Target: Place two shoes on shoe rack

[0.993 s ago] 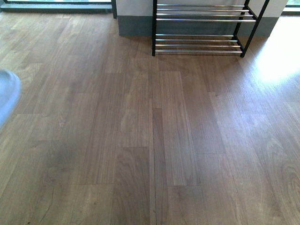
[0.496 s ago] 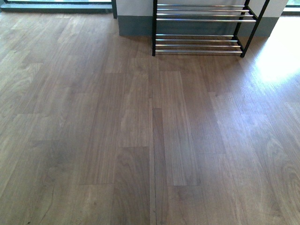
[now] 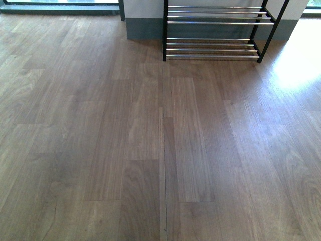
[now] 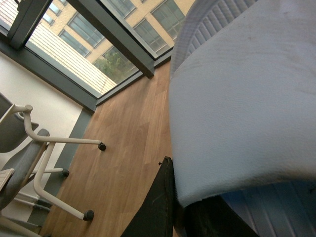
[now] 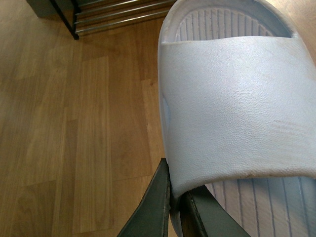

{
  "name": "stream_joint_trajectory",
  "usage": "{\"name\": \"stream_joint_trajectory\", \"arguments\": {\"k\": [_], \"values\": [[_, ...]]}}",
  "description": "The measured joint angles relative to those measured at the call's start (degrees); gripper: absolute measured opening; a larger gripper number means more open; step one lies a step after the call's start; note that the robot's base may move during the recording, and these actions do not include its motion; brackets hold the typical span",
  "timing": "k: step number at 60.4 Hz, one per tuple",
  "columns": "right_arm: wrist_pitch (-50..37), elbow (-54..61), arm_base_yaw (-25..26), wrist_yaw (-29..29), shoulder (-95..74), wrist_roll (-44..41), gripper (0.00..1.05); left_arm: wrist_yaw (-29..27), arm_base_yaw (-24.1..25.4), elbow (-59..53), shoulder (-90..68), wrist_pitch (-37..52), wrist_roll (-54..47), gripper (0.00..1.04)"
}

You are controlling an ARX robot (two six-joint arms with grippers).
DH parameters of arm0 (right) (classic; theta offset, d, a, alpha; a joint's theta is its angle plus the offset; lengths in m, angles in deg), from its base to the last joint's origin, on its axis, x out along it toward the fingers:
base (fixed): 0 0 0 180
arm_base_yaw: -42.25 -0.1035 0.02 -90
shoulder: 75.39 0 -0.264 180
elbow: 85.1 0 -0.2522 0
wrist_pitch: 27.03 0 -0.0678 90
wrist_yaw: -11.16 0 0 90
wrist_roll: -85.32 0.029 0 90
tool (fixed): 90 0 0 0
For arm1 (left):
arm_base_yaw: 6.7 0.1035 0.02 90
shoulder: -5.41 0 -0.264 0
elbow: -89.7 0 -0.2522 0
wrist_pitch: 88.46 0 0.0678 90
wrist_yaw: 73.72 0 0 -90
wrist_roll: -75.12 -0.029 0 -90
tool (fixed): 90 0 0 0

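The shoe rack (image 3: 215, 31), black-framed with chrome rods, stands against the far wall in the front view; its tiers in view hold nothing. Neither arm shows in that view. In the left wrist view my left gripper (image 4: 174, 207) is shut on the strap edge of a pale blue slide (image 4: 242, 108), held up off the floor. The right wrist view shows my right gripper (image 5: 175, 197) shut on the strap edge of the other pale blue slide (image 5: 237, 103), with a corner of the shoe rack (image 5: 74, 19) beyond it. No grey sneakers are in view.
Wood-plank floor (image 3: 150, 150) stretches from me to the rack. A white-legged chair (image 4: 34, 163) stands by a wall beside tall windows (image 4: 74, 39) in the left wrist view. A grey skirting board (image 3: 143, 27) runs along the far wall.
A pale blue blur at the left edge of the front view earlier has gone out of sight. The rack sits very slightly lower in the picture now.
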Motion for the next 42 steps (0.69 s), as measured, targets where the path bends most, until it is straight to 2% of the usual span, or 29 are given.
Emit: {"name": "stream_joint_trajectory", "arguments": {"k": [42], "values": [[0.00, 0.07, 0.02, 0.00, 0.04, 0.02, 0.02, -0.02, -0.15, 0.02, 0.00, -0.04, 0.13, 0.02]]}}
